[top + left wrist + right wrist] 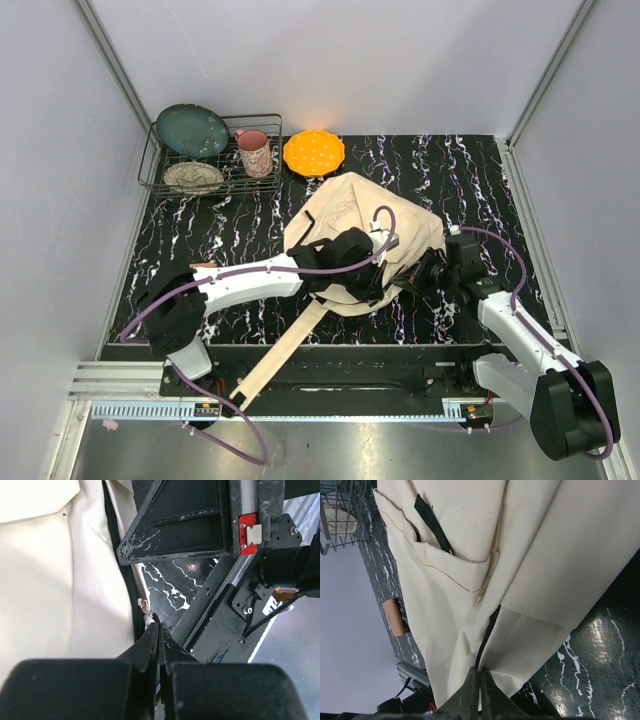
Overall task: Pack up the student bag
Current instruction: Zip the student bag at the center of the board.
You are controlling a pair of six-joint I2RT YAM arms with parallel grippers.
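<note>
The big cream canvas student bag (340, 205) lies flat on the black table (240, 230) with white streaks. It is right under both tools, and each tool touches it. Its long cream strap (285, 345) trails back from the left tool toward the arm bases.

The left tool (159, 630) is closed tight. Its tips meet at the black zip line (136, 600) on the bag's edge, next to a small silver zip pull (146, 609). It seems to pinch the bag there, but it is hard to tell if it has the pull itself.

The right tool (479, 676) is closed tight too. Its tips nip the bag where the black zip ends, with cream cloth on both sides of the tips.

Far past the left tool stands a wire rack (147, 170) with a round green plate (192, 130) and a pink mug (255, 152). An orange bowl (314, 152) sits beside the rack, just past the bag's far end.

The job looks like it is only at the start. The two tools hold the bag by its zip, maybe to pull it open. No mouth of the bag shows open, and nothing can be seen going in. The packing and the closing are probably all left to do.
</note>
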